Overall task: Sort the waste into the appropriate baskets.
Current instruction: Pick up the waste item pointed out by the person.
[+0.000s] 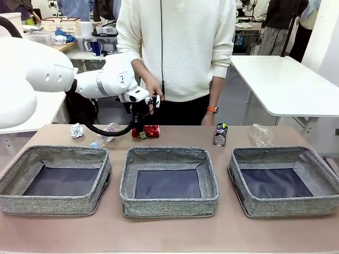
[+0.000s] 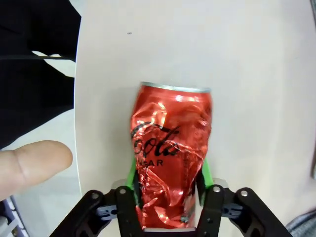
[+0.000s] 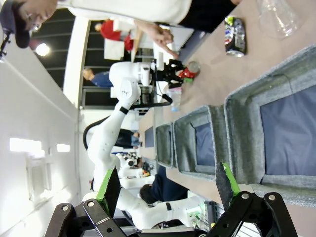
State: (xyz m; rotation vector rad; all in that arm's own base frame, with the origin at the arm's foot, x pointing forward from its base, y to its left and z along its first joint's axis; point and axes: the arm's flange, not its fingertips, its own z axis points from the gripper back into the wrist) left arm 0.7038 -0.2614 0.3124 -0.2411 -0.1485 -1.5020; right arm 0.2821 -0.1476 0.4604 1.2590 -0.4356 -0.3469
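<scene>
**Left claw clamped on the crushed can — lift comes next**

Front view: my left claw (image 1: 142, 132) reaches to the far side of the surface (image 1: 175, 233). It is clamped on the dented red can (image 1: 150, 130), which rests on the surface just behind the middle basket (image 1: 169, 153). A person's hand (image 1: 153, 91) hangs close above. I would rise slowly and straight before carrying anything over a rim.

Left wrist view: green pads (image 2: 131, 170) pinch the can low on its crumpled body, and a person's fingertip (image 2: 34, 162) lies at the left edge. The creased metal could slip, I judge — no jerks, and stay clear of that finger.

Right wrist view: my right claw (image 3: 168, 185) hangs apart, holding nothing, near a basket.
</scene>
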